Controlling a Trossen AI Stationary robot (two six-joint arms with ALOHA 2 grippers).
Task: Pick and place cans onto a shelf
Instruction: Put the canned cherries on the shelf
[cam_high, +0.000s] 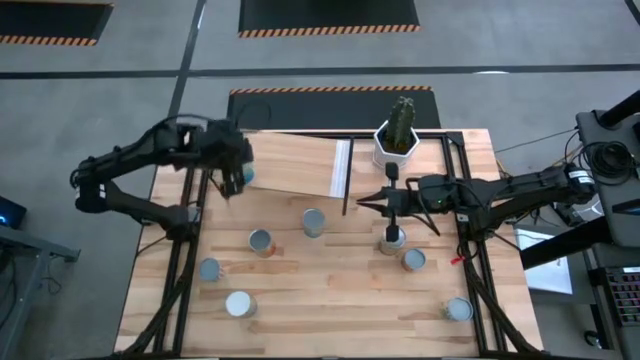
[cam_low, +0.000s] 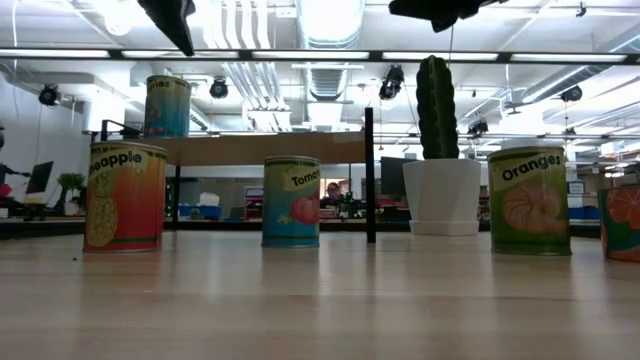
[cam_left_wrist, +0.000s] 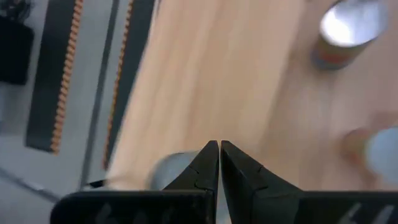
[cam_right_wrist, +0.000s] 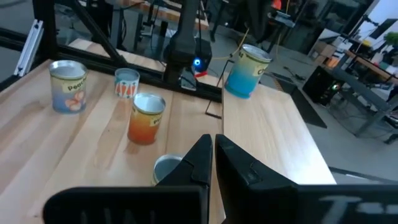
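One can (cam_high: 247, 175) with a blue and yellow label stands upright on the pale shelf (cam_high: 295, 165), at its left end; it also shows in the low view (cam_low: 167, 105) and the right wrist view (cam_right_wrist: 249, 70). My left gripper (cam_high: 233, 185) is shut (cam_left_wrist: 219, 152) and empty above that can, its tip (cam_low: 182, 40) clear of the can's top. My right gripper (cam_high: 365, 200) is shut (cam_right_wrist: 211, 155) and empty, high over the table's middle, pointing toward the left edge. Several cans stand upright on the planked table, the nearest to my right gripper being two (cam_high: 313, 222) (cam_high: 392, 238).
A white pot with a cactus (cam_high: 398, 140) stands at the far edge, right of the shelf. A thin black post (cam_low: 369, 175) stands at the shelf's right end. More cans (cam_high: 261, 241) (cam_high: 239, 304) (cam_high: 459, 309) are spread over the near half of the table.
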